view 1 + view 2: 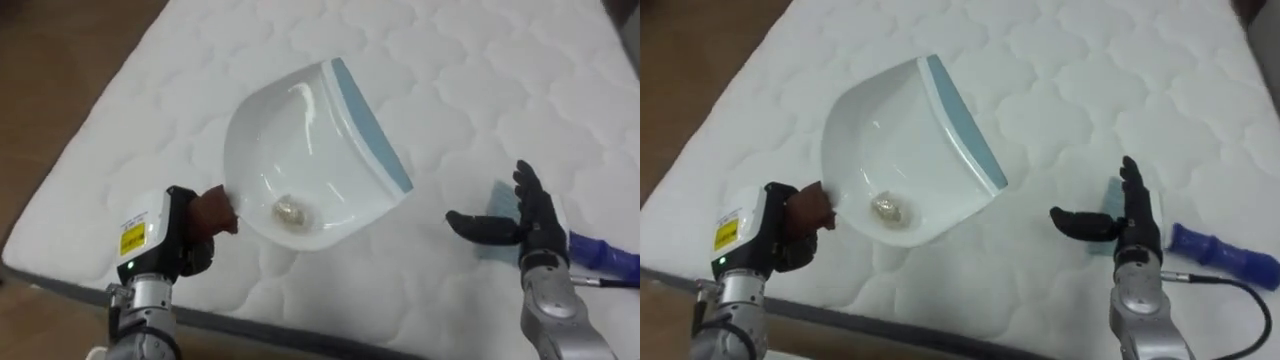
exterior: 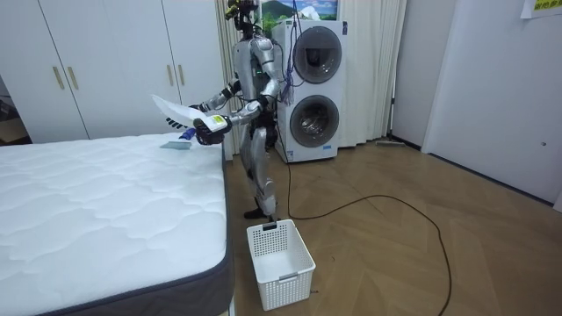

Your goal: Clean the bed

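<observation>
The bed (image 1: pixel 450 60) lies before the robot. The room view adds a basket (image 2: pixel 281 263) on the floor by the bed's corner. The left hand (image 1: pixel 185 235), fingers clenched on its handle, holds a dustpan (image 1: pixel 300 140) over the bed's near edge. The right hand (image 1: pixel 530 225) hovers with fingers released beside a brush (image 1: pixel 1225 252) on the bed. The eye views show a scrap (image 1: pixel 290 211) in the dustpan.

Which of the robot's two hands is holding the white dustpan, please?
The left hand, fingers curled round the handle of the dustpan; the right hand is open and empty.
</observation>
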